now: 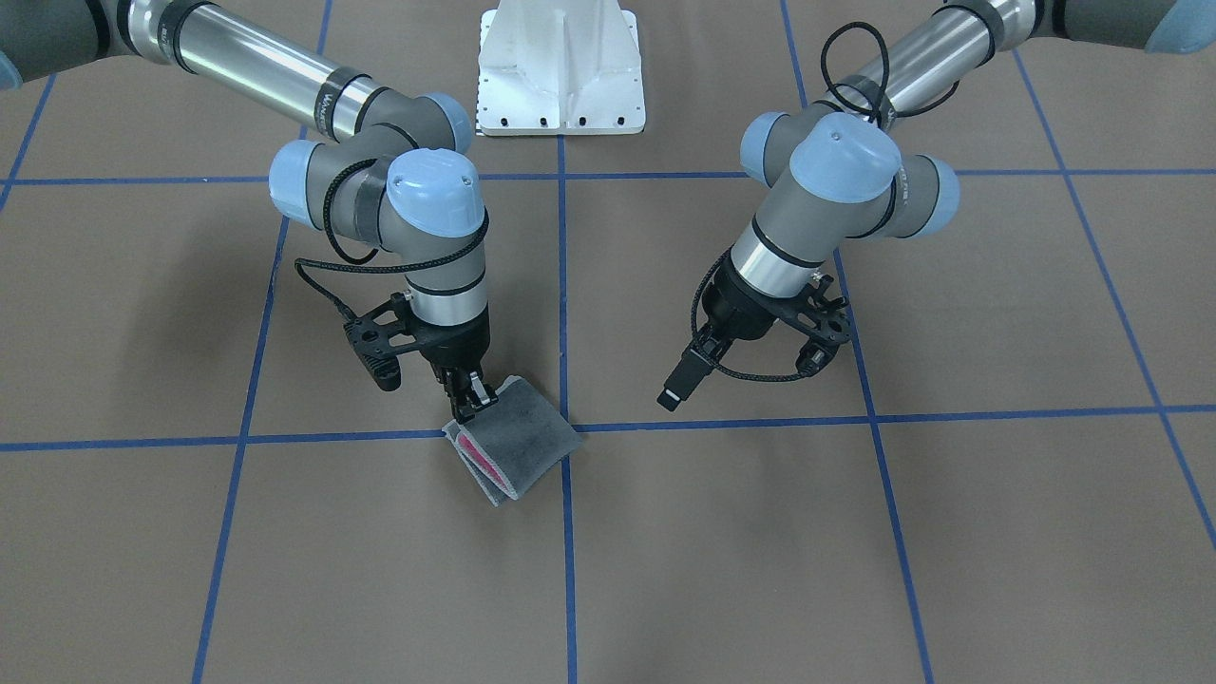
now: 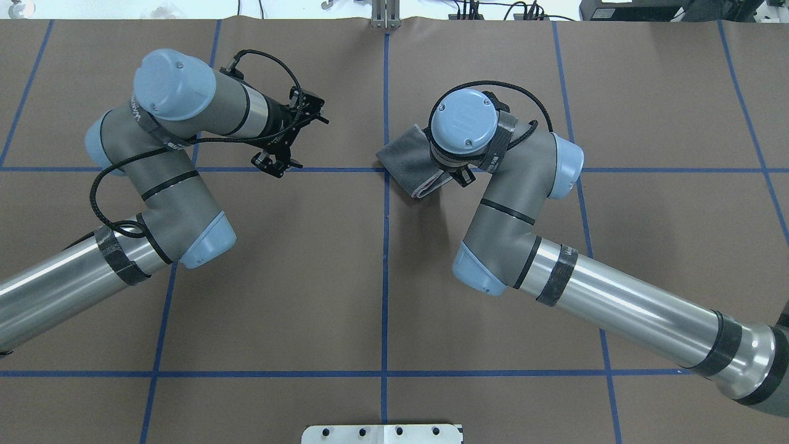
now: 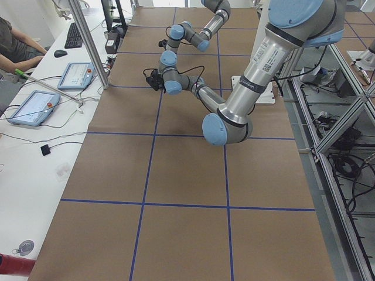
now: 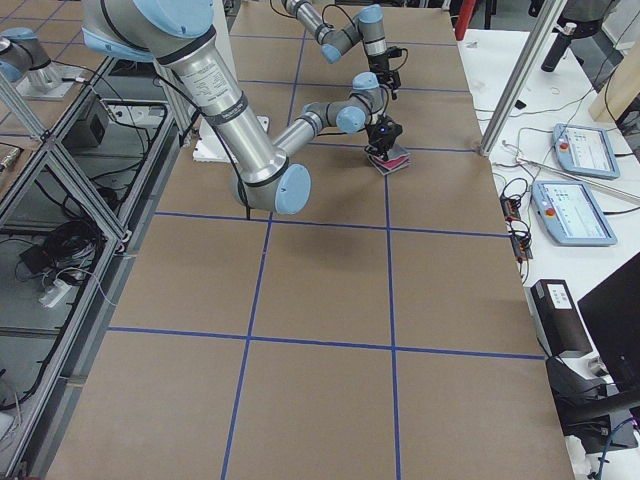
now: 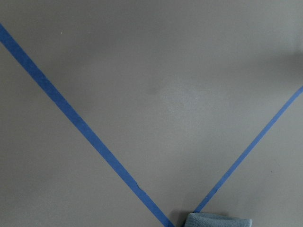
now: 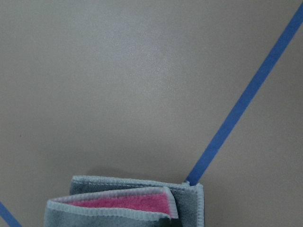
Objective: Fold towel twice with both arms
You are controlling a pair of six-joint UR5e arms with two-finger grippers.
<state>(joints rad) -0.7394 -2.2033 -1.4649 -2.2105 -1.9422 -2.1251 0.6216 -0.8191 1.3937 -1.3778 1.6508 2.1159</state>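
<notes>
The towel (image 1: 522, 442) lies folded on the brown table, dark grey outside, with a pink strip showing at its open edge. It lies by a blue tape crossing. My right gripper (image 1: 472, 404) points down at the towel's robot-side edge and is shut on the upper layer, which is slightly raised. In the overhead view my right wrist covers part of the towel (image 2: 410, 163). The right wrist view shows the towel's (image 6: 128, 203) pink inner face. My left gripper (image 1: 671, 397) hangs tilted above bare table, apart from the towel. Its fingers are wide open. The towel's corner (image 5: 218, 220) shows in the left wrist view.
The white pedestal base (image 1: 560, 76) stands at the robot's side of the table. Blue tape lines (image 1: 563, 285) grid the brown surface. A side bench with tablets (image 3: 35, 105) and a seated person (image 3: 12, 41) lies beyond the table's far edge.
</notes>
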